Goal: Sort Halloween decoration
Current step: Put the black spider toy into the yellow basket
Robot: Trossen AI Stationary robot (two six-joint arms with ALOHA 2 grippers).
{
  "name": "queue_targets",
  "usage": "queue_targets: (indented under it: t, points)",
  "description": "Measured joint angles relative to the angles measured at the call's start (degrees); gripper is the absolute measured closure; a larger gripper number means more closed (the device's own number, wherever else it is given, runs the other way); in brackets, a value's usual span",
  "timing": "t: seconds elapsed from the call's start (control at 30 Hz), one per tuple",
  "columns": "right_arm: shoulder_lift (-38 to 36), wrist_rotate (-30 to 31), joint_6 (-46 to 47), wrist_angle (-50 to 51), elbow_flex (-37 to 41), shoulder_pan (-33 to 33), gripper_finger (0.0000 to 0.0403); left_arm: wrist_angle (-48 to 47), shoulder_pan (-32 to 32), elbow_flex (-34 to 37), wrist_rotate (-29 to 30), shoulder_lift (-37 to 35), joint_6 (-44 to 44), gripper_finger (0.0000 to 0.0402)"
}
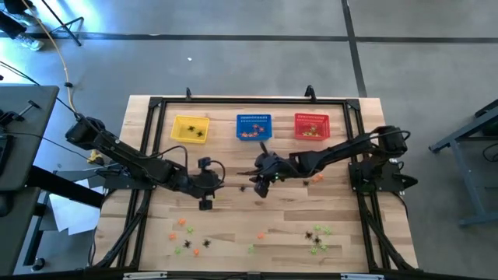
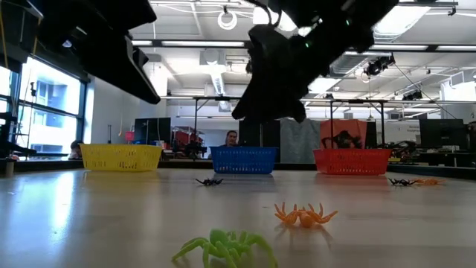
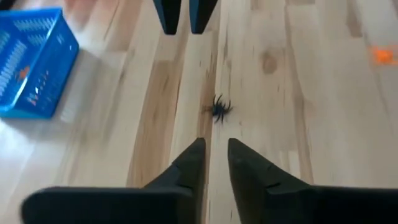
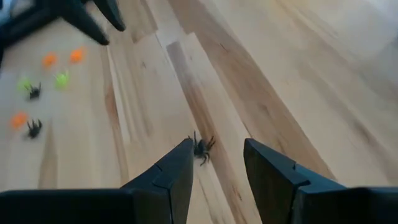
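A black spider trinket (image 1: 243, 187) lies on the wood in the middle of the table, between my two grippers. My left gripper (image 1: 222, 187) points at it from the table's left, its fingers (image 3: 193, 163) only a narrow gap apart; the spider (image 3: 219, 109) is a short way ahead of them. My right gripper (image 1: 255, 187) comes from the right, slanting down and open. In its wrist view the spider (image 4: 202, 148) shows just past its fingertips (image 4: 180, 163), and the low view shows the gripper above the table. More trinkets are scattered near the front edge.
At the far side stand a yellow basket (image 1: 191, 129), a blue basket (image 1: 254, 127) and a red basket (image 1: 311, 126), each with trinkets inside. Orange, green and black trinkets lie front left (image 1: 187, 233) and front right (image 1: 317, 236). An orange one (image 1: 317, 177) lies under the right arm.
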State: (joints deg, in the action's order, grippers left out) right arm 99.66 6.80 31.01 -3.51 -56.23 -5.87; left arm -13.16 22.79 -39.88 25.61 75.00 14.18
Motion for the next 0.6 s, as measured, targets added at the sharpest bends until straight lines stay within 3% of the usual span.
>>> queue_targets:
  t: [0.23, 0.5, 0.6]
  points:
    - [4.35, -2.53, 5.45, -12.19, 5.65, 1.09, 0.0263, -1.62, 0.26, 0.00, -1.40, 0.00, 2.77, 0.0279]
    - [14.54, -7.54, 3.98, -11.41, -3.34, 0.96, 0.0263, -2.96, 0.24, 0.02, -1.48, 0.00, 2.74, 0.0234]
    - [16.33, -8.51, 2.94, -6.75, -7.22, 0.96, 0.0263, -4.17, 0.24, 0.04, -1.52, 0.00, 2.93, 0.0229]
